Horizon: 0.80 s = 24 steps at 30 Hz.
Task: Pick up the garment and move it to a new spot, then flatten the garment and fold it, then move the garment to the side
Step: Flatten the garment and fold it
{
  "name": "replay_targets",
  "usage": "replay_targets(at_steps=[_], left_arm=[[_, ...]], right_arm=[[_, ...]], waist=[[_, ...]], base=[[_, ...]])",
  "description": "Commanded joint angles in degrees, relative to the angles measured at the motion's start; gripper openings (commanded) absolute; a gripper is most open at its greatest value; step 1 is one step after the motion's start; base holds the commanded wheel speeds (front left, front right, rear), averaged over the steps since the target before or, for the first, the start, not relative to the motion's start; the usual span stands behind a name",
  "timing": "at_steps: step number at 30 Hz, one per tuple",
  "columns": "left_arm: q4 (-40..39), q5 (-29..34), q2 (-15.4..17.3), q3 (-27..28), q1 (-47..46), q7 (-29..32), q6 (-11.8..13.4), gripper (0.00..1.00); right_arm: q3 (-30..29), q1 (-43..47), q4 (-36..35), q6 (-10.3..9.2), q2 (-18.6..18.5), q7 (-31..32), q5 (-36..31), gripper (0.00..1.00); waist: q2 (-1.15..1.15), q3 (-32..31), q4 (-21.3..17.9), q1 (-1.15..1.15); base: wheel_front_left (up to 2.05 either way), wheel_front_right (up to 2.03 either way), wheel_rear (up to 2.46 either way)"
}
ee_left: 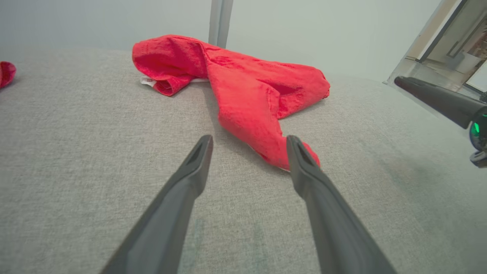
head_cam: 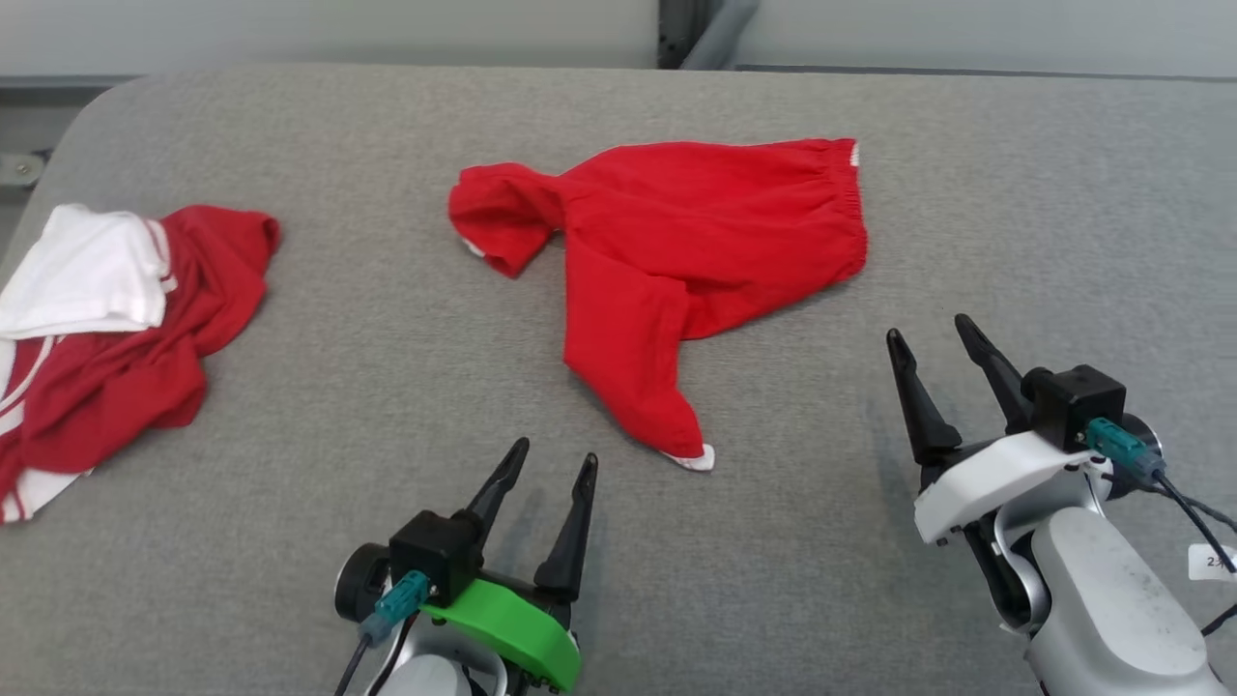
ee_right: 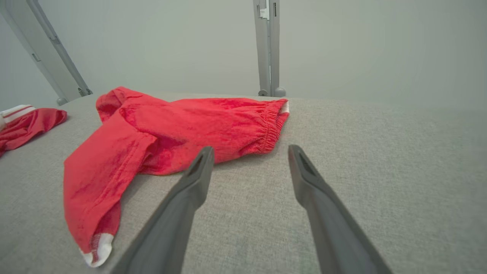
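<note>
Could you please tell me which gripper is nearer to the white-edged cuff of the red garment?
Left. The left gripper sits just left of the cuff; the right gripper is farther off to its right, nearer the waistband.

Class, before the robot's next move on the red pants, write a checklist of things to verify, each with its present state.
1. Left gripper open: ok.
2. Right gripper open: ok.
3. Red pants free of both grippers, on the grey table: ok.
4. Pants lying flat: not ok, one leg bunched.
5. Red-and-white clothes pile apart from pants: ok.
6. Nothing hidden beneath pants: cannot tell.
</note>
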Motion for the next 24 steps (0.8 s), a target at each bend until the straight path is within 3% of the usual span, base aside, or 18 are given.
replay_targets(at_steps=[1,8,13,24], left_arm=[[0.7,-0.7,0.2,-0.7,-0.8,0.0,-0.3,1.0],[7.4,-4.3,0.2,-6.9,-3.9,0.0,-1.5,1.0],[11.5,-5.8,0.3,-8.3,-6.4,0.0,-1.4,1.0],[16.2,-6.0,0.3,-6.7,-9.3,0.0,4.3,1.0]], right_arm=[[-0.1,1.2,-0.3,-0.06,0.2,-0.2,-0.3,1.0],[-0.9,2.8,-0.8,-0.06,1.1,-0.2,-1.1,1.0],[-1.6,2.2,-1.0,-0.06,1.5,-0.1,-1.3,1.0],[-2.5,1.7,-0.9,-0.06,2.0,-0.2,-1.3,1.0]], waist=[[0.0,-2.5,-6.8,0.0],[0.0,-1.5,-12.9,0.0],[0.0,-0.4,-16.0,0.0],[0.0,1.3,-18.0,0.0]], base=[[0.0,0.0,0.0],[0.0,0.0,0.0],[0.0,0.0,0.0],[0.0,0.0,0.0]])
